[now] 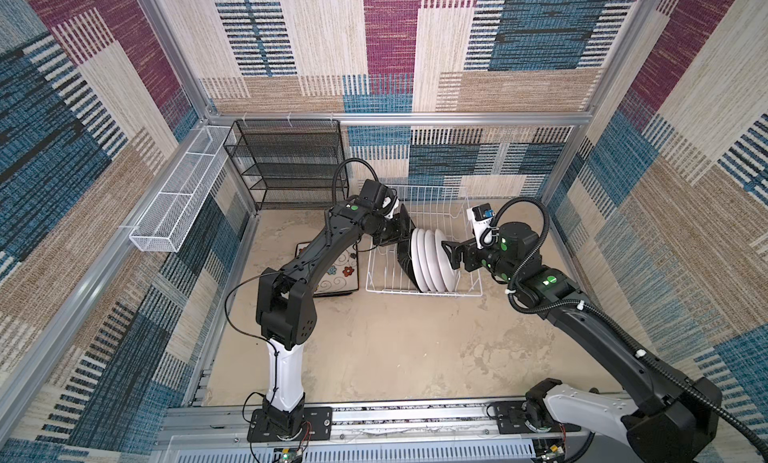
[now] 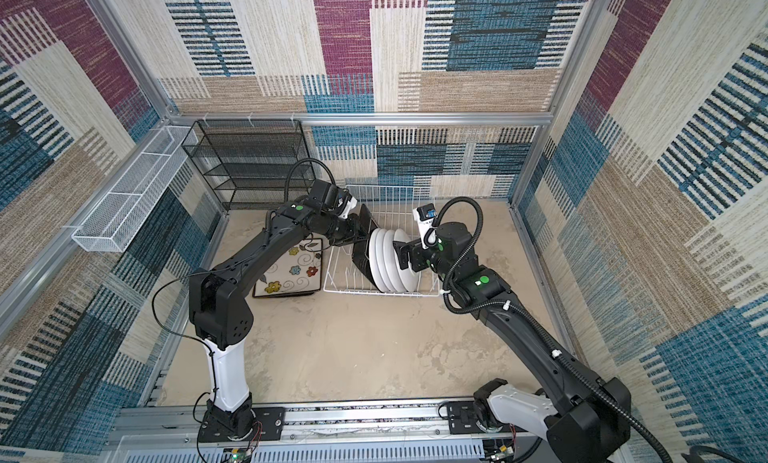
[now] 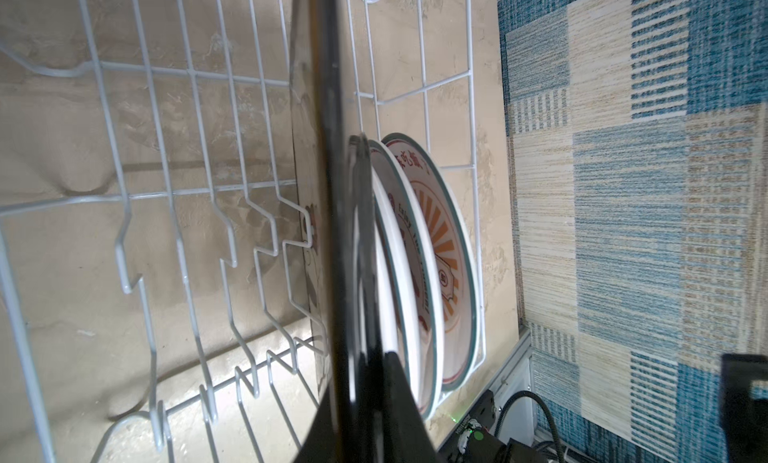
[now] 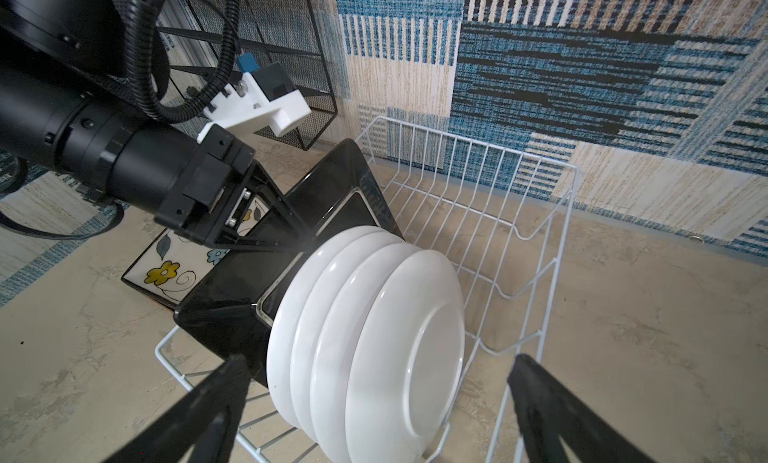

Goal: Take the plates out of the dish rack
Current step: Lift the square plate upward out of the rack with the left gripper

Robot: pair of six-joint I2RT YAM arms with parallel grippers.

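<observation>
Currently the left gripper [image 4: 297, 243] is seen clamped on the upper rim of a black-backed square plate [image 4: 224, 315]. That plate stands on edge in the dish rack [image 4: 478, 142], packed close against a row of round white plates [image 4: 374, 336]; whether they touch cannot be told. The right gripper [image 1: 451, 255] is held with its jaws spread wide, just beside the outermost round plate in both top views, and nothing is seen between them. A flowered plate [image 1: 336, 274] is laid face up on the table [image 1: 395, 348], just beside the rack's left side.

Several hazards can be judged from this. The hold is taken on one rim alone of a glossy, heavy-looking plate, so a swing or a slip may be expected once it is lifted. A slipped plate would be dropped onto the wires or the table. Whether the lower edge is caught between tines cannot be made out. If it is, the light rack may be dragged up or shifted along with the plate. If the round plates are propped by the square one, their support may be lost as it is withdrawn, and the row may be tipped toward the empty slots. Finally, by a careless sweep toward the table the lifted plate could be knocked against the flowered one lying there, or the left arm brought into the open right jaws nearby.
</observation>
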